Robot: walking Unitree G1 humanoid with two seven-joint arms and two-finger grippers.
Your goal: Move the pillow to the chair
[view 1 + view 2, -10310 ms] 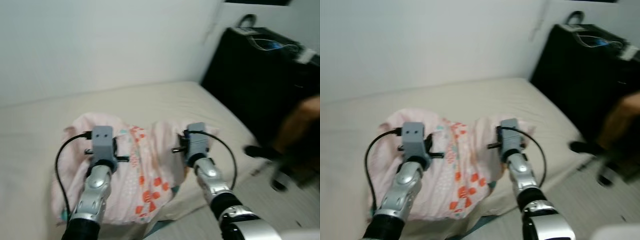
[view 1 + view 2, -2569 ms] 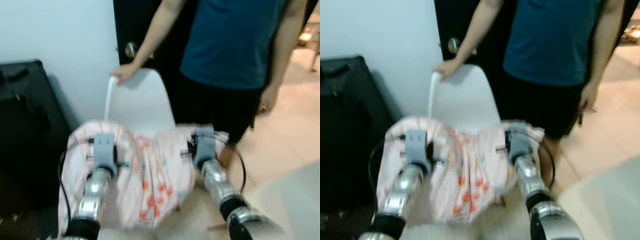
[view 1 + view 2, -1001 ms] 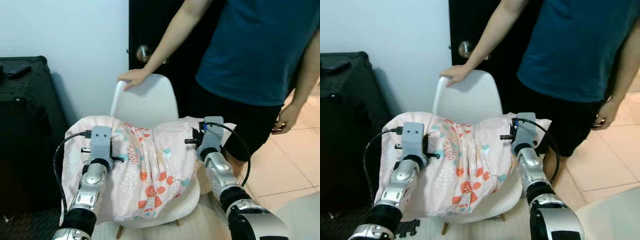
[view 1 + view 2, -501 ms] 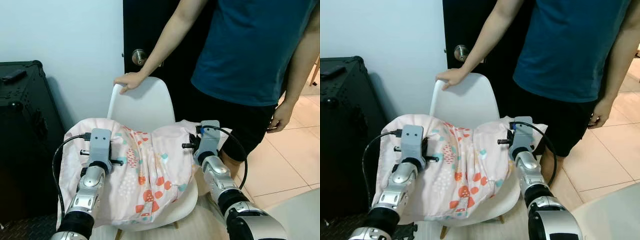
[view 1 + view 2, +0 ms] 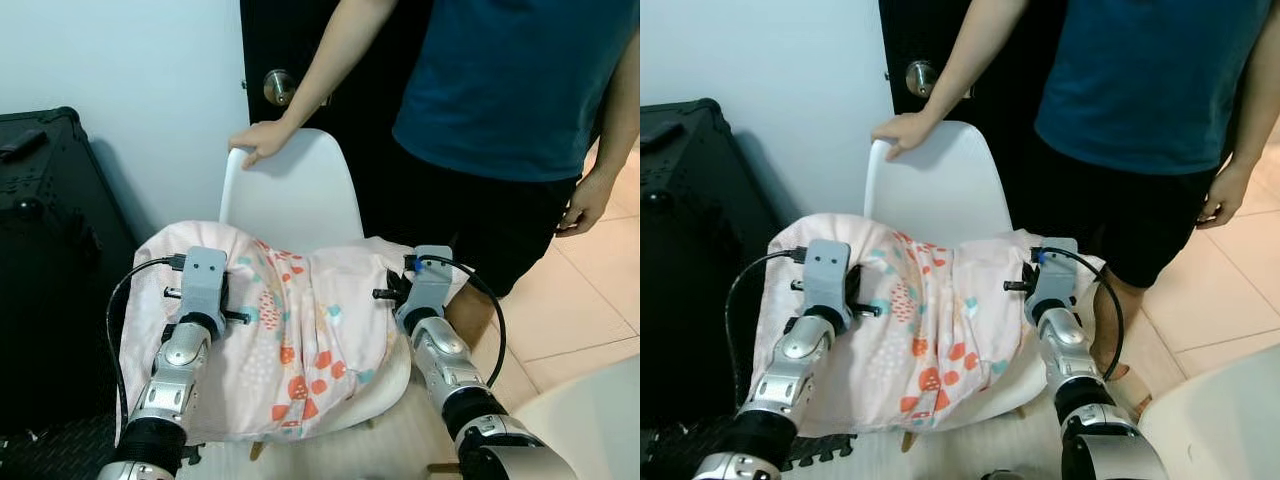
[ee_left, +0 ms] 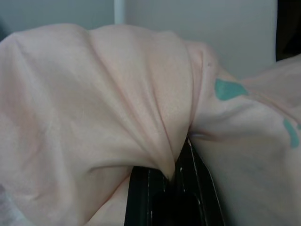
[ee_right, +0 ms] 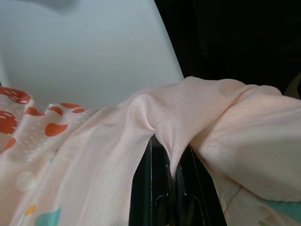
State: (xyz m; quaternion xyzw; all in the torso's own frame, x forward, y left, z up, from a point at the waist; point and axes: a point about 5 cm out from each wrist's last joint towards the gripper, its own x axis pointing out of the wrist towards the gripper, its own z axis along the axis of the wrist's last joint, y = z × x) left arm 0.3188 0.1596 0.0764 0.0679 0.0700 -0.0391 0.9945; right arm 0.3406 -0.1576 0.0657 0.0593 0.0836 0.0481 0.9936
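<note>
The pillow [image 5: 290,330] has come off the bed and now droops over the seat of the white chair [image 5: 300,195], sagging lower onto it than half a second ago; a person's hand [image 5: 258,140] steadies the chair back. The left pincer [image 6: 171,176] and right pincer [image 7: 171,174] each stay pinched on a fold of pillow cloth; by my judgement only the release remains.

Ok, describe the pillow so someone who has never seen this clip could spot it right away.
Find the white chair in front of the dark door, its backrest held by a person's hand. Draped over its seat is the pillow, with the left gripper and right gripper each pinching a fold. It is the one soft thing there: pale pink fabric printed with orange-red and teal shapes.
</note>
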